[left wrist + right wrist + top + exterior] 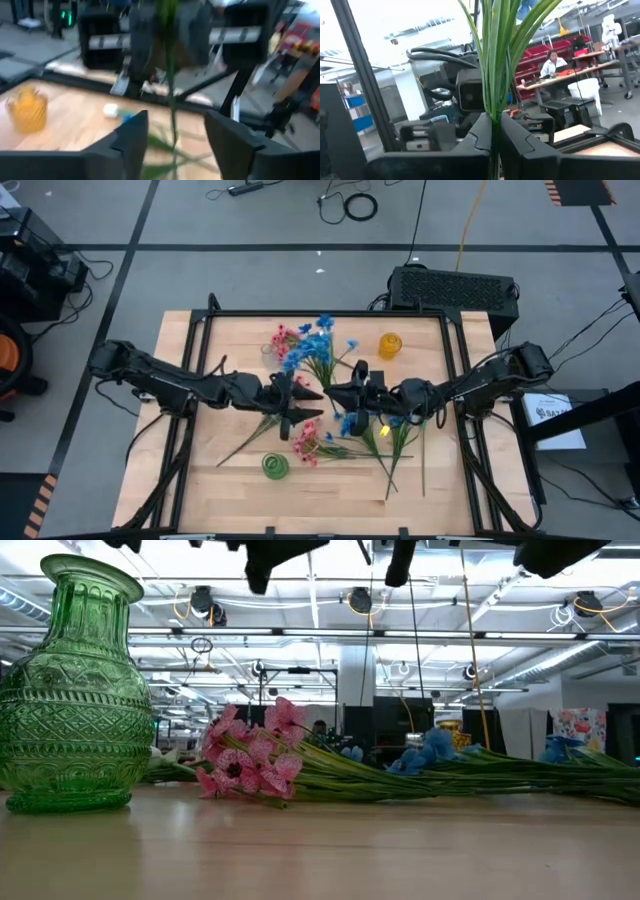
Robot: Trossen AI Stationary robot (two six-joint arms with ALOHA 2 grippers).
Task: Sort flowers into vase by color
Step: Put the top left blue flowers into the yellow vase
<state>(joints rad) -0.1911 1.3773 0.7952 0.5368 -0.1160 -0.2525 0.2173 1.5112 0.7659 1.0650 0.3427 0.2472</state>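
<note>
My right gripper (338,395) (494,125) is shut on a blue flower sprig (495,60) above the table's middle. The sprig's green stems and leaves rise from the fingers, and blue blossoms (526,4) show at the top. My left gripper (308,402) (175,135) faces it from the table's left and is open, with a finger on either side of the sprig's stem (171,95). I cannot tell whether it touches the stem. Pink sprigs (308,442) (250,755) and blue sprigs (315,345) lie on the table. A green vase (275,467) (72,690) stands near the front and a yellow vase (390,345) (27,110) at the back. My right gripper pinches the sprig's bunched green stems (493,111) between its two fingers. The fingers come level from the table's right and lie across the stems. The sprig stands upright in the hold with its blossoms up, lifted clear of the table.
Loose stems and leaves (400,455) spread over the table's near right part. A black frame rail (330,313) runs along the table's far edge. Bare wood (190,470) lies at the near left. A person (552,62) sits at a desk far behind.
</note>
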